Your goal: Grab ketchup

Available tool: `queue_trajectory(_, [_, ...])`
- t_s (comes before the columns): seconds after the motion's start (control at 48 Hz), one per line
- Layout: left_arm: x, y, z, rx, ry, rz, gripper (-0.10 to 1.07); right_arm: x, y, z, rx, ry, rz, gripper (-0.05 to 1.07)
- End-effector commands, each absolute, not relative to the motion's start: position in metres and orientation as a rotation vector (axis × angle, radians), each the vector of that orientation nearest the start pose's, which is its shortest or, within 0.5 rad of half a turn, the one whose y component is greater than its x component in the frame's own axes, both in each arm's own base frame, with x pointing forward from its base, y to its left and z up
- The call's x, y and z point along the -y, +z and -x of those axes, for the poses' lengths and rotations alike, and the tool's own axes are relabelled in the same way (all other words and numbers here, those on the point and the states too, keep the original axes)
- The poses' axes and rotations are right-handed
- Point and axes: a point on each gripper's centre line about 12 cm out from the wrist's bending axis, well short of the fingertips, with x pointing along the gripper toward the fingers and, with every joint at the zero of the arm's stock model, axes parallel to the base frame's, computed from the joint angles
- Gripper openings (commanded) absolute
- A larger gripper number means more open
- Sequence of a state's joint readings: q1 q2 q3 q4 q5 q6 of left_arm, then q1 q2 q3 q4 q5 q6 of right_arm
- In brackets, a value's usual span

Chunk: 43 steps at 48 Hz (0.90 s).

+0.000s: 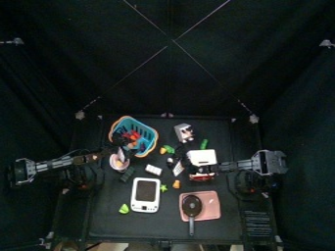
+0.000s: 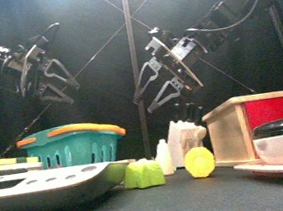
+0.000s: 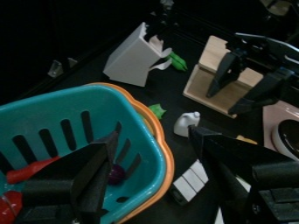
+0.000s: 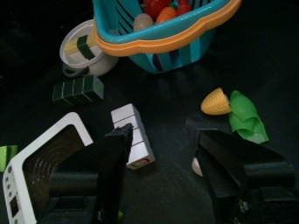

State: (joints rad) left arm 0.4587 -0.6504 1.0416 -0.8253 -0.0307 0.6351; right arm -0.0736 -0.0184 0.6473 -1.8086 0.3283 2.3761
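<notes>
1. Black curtains close in a small black table [image 1: 105, 211] crowded with toy kitchen goods.
2. The left gripper [image 2: 45, 80] hangs high with its jaws wide apart and nothing between them.
3. Directly below those jaws sits a basket [image 3: 70, 114] of stiff moulded plastic: teal slatted walls and an orange rim.
4. The ketchup is most likely the red piece [image 3: 30, 168] lying inside the basket, under the left jaws, partly hidden behind the slats. I cannot tell its full shape.
5. It is probably a light, hard, smooth plastic toy, rigid enough for a firm pinch but slick. Grip it across its narrow body, coming down from above, clear of the rim.
6. A yellow toy corn cob, bumpy with kernels, lies between the two grippers at table level.
7. The right gripper [image 2: 168, 78] hovers mid-table, jaws spread and holding nothing. A small white box [image 4: 131, 131] lies beneath them.
8. A square wooden box [image 2: 262, 124] stands beyond the right jaws.
</notes>
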Motion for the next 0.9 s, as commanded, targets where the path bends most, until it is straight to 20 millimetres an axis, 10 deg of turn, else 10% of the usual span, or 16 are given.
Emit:
queue_trajectory(0.0, [-0.125, 0.258, -0.226, -0.305, 0.524, 0.275, 0.98, 0.067, 0.211, -0.388, -0.377, -0.518, -0.472, 0.87])
queue_trajectory(0.875, [-0.144, 0.242, -0.209, -0.598, 0.453, 0.229, 0.98, 0.072, 0.218, -0.393, -0.363, -0.523, -0.532, 0.87])
